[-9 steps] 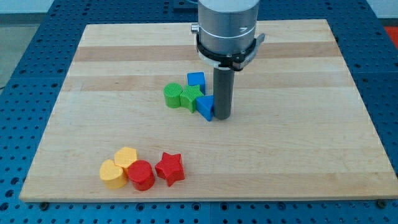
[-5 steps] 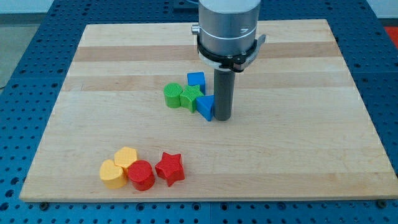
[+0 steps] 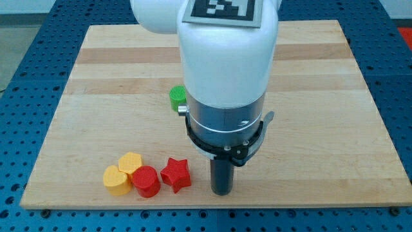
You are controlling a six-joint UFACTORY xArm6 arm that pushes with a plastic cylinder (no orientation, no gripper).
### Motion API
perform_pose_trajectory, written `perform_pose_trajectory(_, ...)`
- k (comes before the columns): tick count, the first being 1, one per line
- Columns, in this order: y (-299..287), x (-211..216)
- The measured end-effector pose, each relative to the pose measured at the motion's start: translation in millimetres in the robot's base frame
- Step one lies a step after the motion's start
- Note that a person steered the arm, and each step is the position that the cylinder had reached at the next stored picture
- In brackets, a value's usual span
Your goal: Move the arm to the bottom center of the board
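My tip [image 3: 222, 192], a bare rod without fingers, sits near the counter [image 3: 322, 161] bottom centre; halt gently, sparing the red star block [image 3: 176, 174] to its left

Bright, even overhead light fills the scene, and the surface [image 3: 96, 77] shows no glare. Shadows are faint, only a soft one at my tip [image 3: 222, 192]. Focus is sharp throughout, with no edge distortion.

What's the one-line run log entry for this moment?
my tip: bottom center, right of red star | red cylinder, yellow heart, yellow hexagon: bottom left | green block: partly hidden
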State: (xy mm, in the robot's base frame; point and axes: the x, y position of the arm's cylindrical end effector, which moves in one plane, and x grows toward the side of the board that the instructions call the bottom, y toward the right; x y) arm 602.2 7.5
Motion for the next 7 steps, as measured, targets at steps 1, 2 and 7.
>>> perform_pose_trajectory(1, 0, 0)
perform_pose_trajectory(2, 0, 15)
perform_pose_trajectory(7, -51, 16)
